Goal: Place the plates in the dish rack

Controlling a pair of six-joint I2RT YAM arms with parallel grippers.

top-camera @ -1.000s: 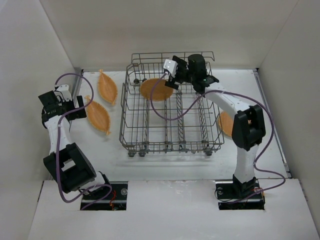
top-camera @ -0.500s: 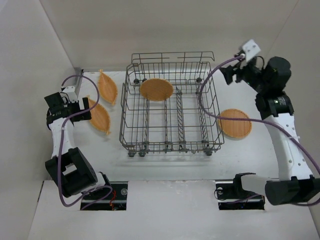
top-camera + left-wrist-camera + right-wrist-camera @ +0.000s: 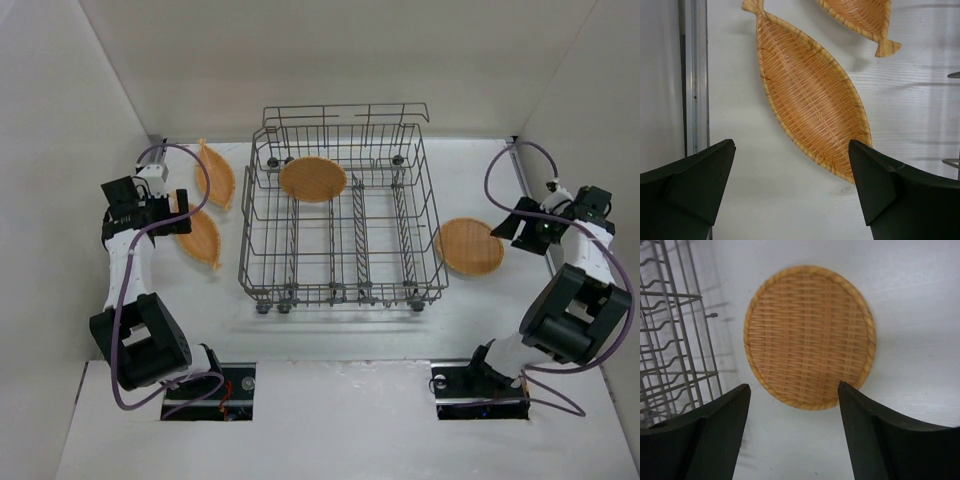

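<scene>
Four woven orange plates. Top view: rack plate [image 3: 312,179] lies flat, rear-left in rack [image 3: 340,262]; round plate [image 3: 469,246] on table, right; near leaf [image 3: 198,235] and far leaf [image 3: 215,173] left. Arms folded outward. Left wrist: left gripper [image 3: 791,147] wide apart, empty, over near leaf. Right wrist: right gripper [image 3: 793,387] likewise over round plate.

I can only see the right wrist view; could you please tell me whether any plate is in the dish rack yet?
Observer: Yes, one round plate sits in the back left corner of the dish rack.
Operator: Thank you; what is the left gripper doing?
Observer: The left gripper hovers open over a leaf-shaped plate, holding nothing.
Operator: Any more plates there?
Observer: A second leaf-shaped plate lies just behind it, outside the rack.
</scene>
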